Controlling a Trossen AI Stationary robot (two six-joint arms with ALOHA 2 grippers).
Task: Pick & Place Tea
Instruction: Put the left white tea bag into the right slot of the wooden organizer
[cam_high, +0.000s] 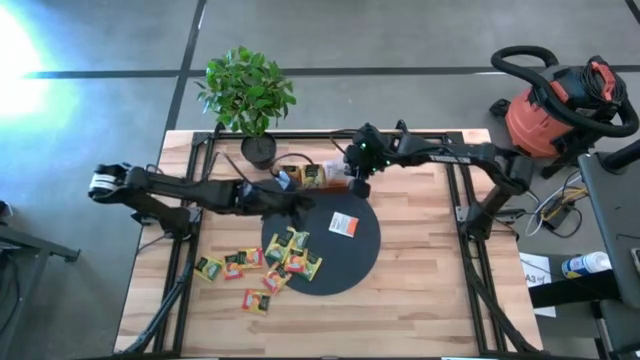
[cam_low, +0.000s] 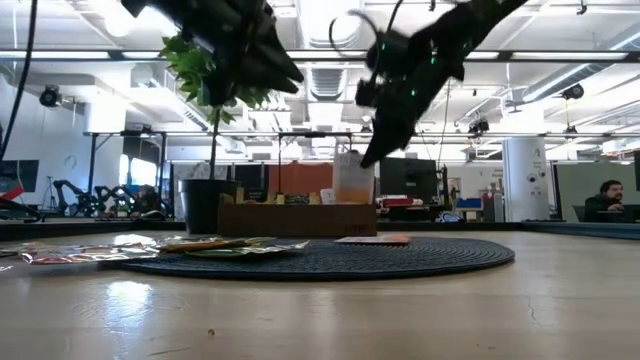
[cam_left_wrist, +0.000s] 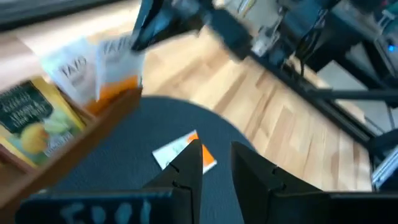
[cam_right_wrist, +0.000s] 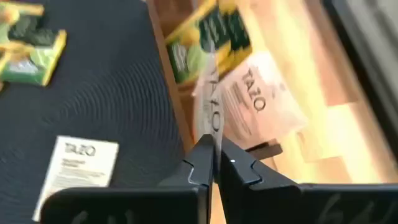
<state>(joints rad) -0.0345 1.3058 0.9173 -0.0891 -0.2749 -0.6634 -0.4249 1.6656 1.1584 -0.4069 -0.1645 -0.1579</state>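
Sachet (cam_right_wrist: 211, 118) pinched in right claw (cam_right_wrist: 214, 155) | over tray (cam_high: 305, 176) | L claw (cam_left_wrist: 214, 165) prob. empty

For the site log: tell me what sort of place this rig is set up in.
Probably an open-plan robotics lab or workshop. The low view shows exposed ceiling ducts, rows of monitors on desks and a seated person; the high view shows a red shop vacuum on a grey concrete floor beside the pale wooden table.

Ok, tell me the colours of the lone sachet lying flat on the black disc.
White with an orange band; the lone sachet shows best in the high view.
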